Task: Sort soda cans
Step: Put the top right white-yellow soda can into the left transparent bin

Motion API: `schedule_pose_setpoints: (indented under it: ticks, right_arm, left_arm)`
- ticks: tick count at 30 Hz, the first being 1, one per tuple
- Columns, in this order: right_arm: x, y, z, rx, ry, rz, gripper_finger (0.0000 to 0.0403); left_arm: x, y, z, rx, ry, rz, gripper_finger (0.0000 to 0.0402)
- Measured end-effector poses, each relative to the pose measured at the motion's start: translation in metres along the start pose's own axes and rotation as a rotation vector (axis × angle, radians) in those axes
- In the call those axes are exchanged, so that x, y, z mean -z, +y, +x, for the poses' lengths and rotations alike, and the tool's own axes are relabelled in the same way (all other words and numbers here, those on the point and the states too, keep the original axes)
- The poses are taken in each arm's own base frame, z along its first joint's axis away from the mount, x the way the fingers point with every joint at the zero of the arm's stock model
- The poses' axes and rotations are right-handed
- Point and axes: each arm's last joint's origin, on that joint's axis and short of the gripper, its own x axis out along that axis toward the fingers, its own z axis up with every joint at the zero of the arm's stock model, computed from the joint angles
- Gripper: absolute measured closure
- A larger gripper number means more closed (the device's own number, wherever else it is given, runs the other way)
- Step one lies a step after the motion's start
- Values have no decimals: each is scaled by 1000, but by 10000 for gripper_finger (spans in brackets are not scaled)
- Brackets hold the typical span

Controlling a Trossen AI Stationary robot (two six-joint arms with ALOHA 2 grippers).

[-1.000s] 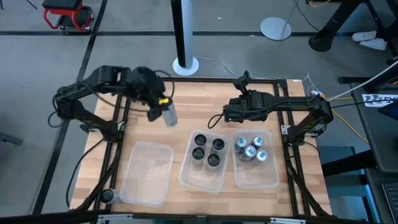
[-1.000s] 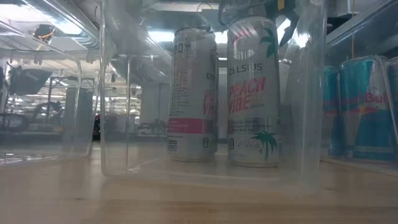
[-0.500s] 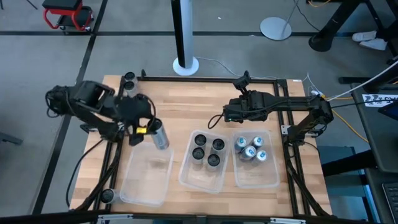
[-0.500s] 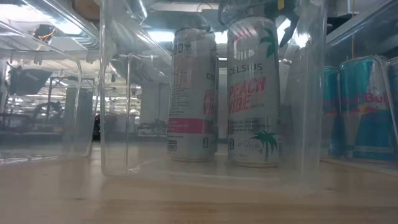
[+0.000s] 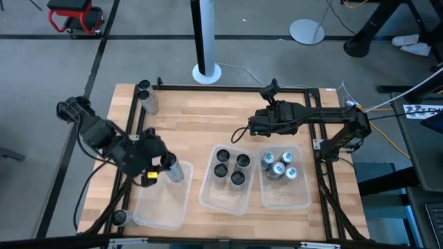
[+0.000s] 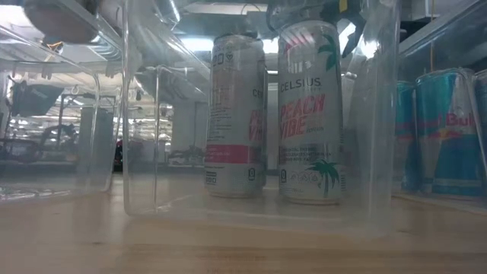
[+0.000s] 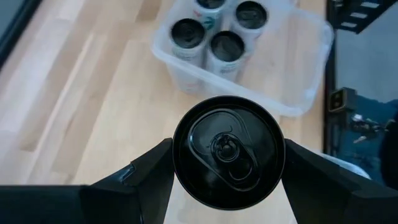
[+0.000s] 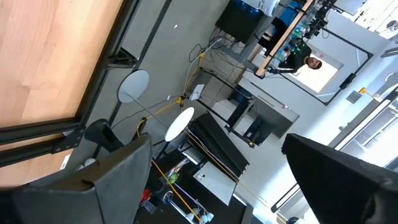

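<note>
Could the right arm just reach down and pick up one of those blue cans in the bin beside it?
Probably yes. The right gripper is open, empty and hangs just behind the right bin. The blue cans stand upright with tops uncovered, nothing over them. They are packed close, so getting fingers around one may be fiddly.

Camera positions, as we find them. High view: overhead, angled down on the whole table [image 5: 208, 117]. Low view: table height, level, pressed close to the clear bins [image 6: 365, 114]. Left wrist view: looks down over its held can [image 7: 228, 151] to the middle bin [image 7: 292, 68], shared with both. Right wrist view: faces out toward the room.
</note>
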Motion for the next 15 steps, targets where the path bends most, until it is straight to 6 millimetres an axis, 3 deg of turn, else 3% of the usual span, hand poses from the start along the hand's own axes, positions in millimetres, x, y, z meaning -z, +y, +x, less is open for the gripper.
schedule_pose_setpoints:
  ticks: [9, 15]
  right_arm:
    - [-5, 2, 2, 8, -13, 29, 39]
    - [-18, 25, 15, -16, 6, -20, 39]
  left_arm:
    - [28, -13, 38, -85, 24, 4, 160]
    - [48, -14, 67, -136, 38, -19, 149]
